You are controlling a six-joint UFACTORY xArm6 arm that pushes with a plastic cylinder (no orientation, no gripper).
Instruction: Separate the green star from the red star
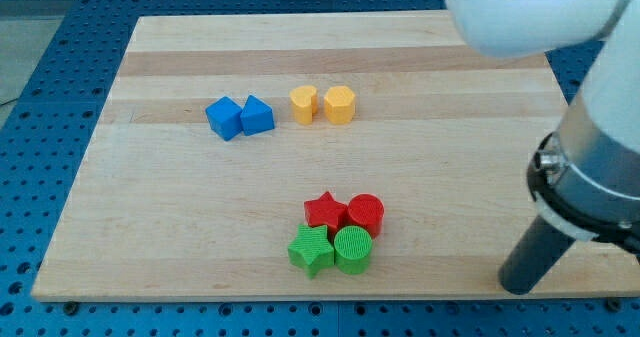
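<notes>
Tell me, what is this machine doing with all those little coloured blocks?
A robot arm pushes blocks about a wooden board with a dark rod. My tip rests near the view's bottom right, apart from every block. The job is parting the green star from the red star; they still touch, bunched with a red cylinder and green cylinder. Two blue blocks and two yellow blocks sit farther up.
</notes>
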